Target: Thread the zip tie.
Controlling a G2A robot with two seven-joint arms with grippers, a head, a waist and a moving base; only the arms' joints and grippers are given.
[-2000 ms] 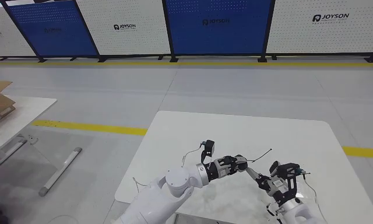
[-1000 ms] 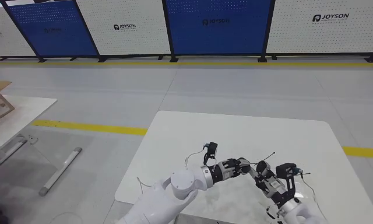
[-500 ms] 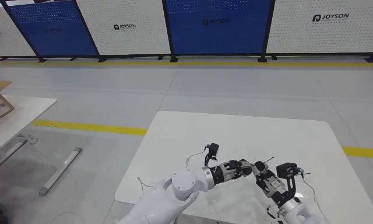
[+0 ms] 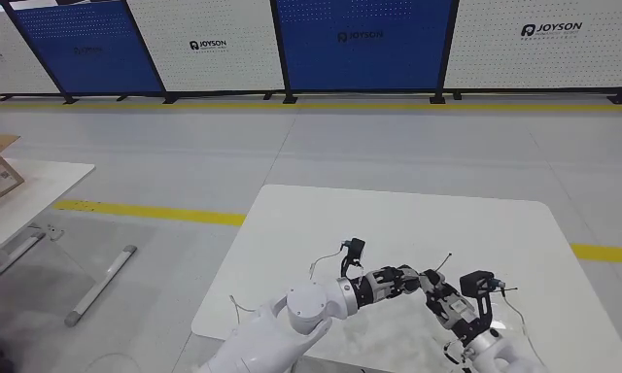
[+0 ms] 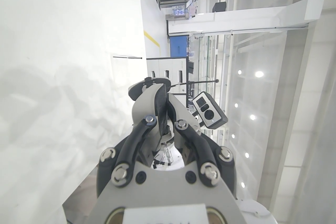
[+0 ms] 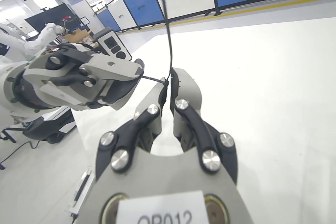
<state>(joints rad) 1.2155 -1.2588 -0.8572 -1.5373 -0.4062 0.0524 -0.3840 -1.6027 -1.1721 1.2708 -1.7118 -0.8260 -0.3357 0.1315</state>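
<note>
A thin black zip tie (image 6: 169,46) stands up from between the fingers of my right gripper (image 6: 168,80), which is shut on it low on the strap. A short stretch of the tie runs sideways from a small knot at those fingers into the tips of my left gripper (image 6: 140,75), also shut on it. From above, the left gripper (image 4: 413,278) and right gripper (image 4: 428,283) nearly touch over the near part of the white table (image 4: 389,218), and the zip tie's (image 4: 442,265) free end points up and away. My left gripper (image 5: 155,86) has its fingers pressed together.
A thin black strip (image 5: 127,57) lies near the table's edge beyond the left gripper. The far half of the table (image 6: 262,64) is bare. Blue and white pegboard panels (image 4: 360,33) stand across the floor, and another table (image 4: 29,188) sits far left.
The two grippers have drawn together since two seconds ago, the left sliding right toward the right one. The zip tie's free end has swung more upright.
</note>
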